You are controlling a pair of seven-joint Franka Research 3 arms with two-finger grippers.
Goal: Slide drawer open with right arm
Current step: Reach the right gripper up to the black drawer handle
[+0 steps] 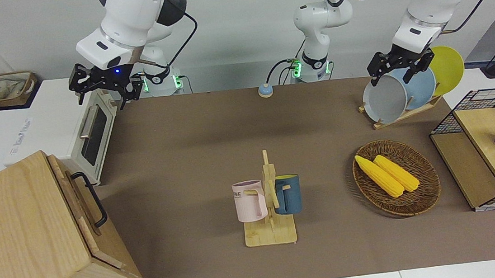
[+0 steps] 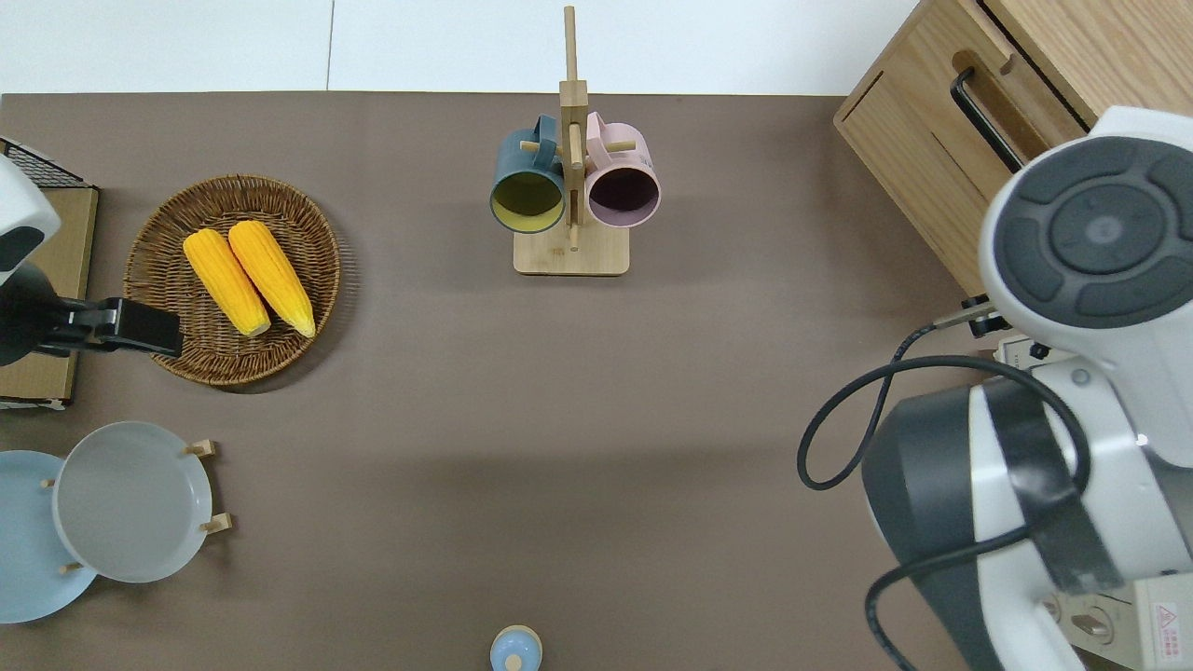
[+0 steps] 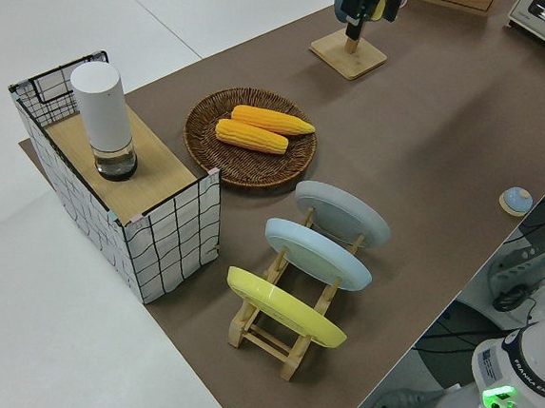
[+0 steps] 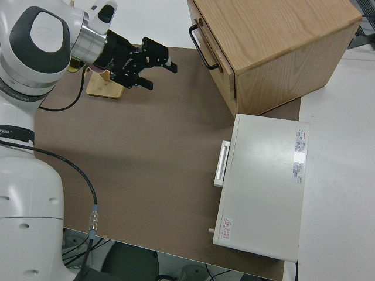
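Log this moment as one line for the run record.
phase: approach | right hand: open, in the air, clear of handle | drawer: closed | left arm: parked

A brown tabletop (image 1: 192,130) carries a pale light-wood drawer (image 1: 82,208) with a black bar handle (image 1: 90,199), a white toaster oven (image 1: 85,132), yellow corn cobs (image 1: 387,174) in a dark woven wicker basket (image 1: 425,194), and pink (image 1: 250,201) and dark-blue (image 1: 288,194) mugs.

This is a robotics lab staged as a kitchen. Two white arms are bolted at one edge of a brown-matted counter (image 1: 183,131), with cables and green status lights at their bases. Household props stand on the counter: a toaster oven (image 4: 263,181), a plate rack (image 3: 292,311), a mug tree (image 1: 269,200).
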